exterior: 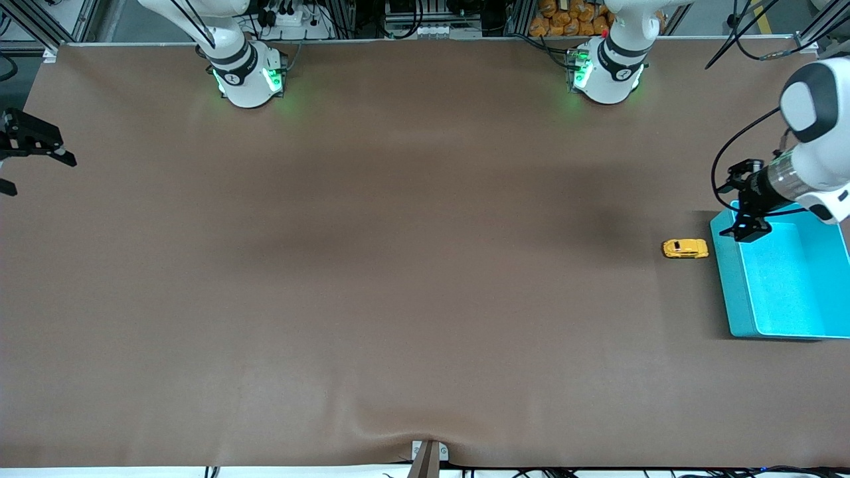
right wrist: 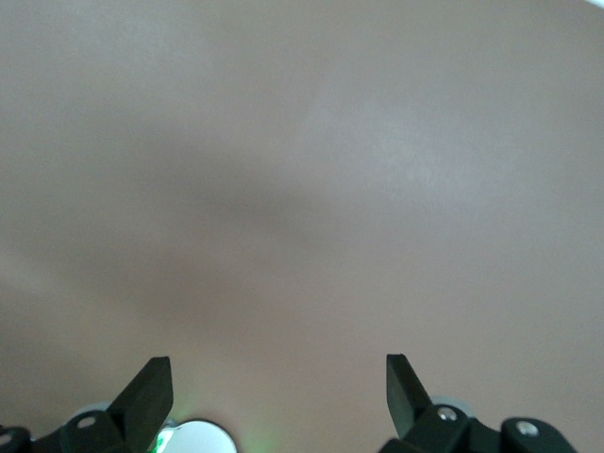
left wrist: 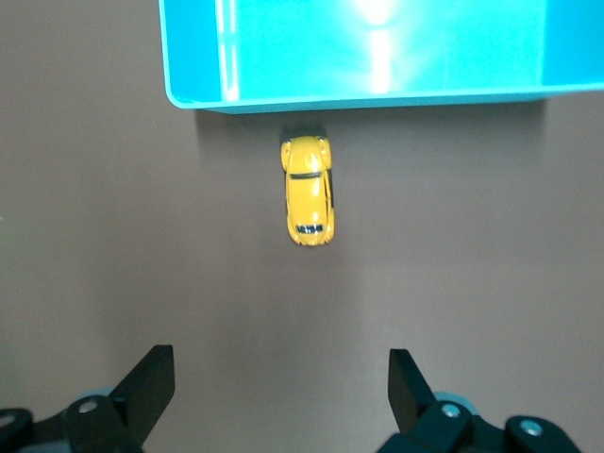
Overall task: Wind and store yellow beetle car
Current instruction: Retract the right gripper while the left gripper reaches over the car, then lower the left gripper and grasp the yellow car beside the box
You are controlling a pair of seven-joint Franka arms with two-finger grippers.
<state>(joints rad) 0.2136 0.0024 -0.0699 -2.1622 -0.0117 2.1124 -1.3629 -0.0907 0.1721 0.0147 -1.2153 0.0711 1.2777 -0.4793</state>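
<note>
The yellow beetle car (exterior: 684, 248) stands on the brown table mat, right beside the teal bin (exterior: 730, 279), on the bin's side toward the table's middle. The bin lies at the left arm's end of the table and holds nothing that I can see. My left gripper (exterior: 747, 229) hangs open over the bin's corner nearest the car. In the left wrist view the car (left wrist: 309, 189) sits apart from the open gripper (left wrist: 280, 373), its nose close to the bin's rim (left wrist: 377, 96). My right gripper (exterior: 36, 174) waits open at the right arm's end of the table, with only bare mat between its fingers (right wrist: 151, 382).
The brown mat (exterior: 398, 265) covers the whole table. Both arm bases (exterior: 249, 79) (exterior: 604, 76) stand along its edge farthest from the front camera. A small bracket (exterior: 428, 455) sits at the mat's nearest edge.
</note>
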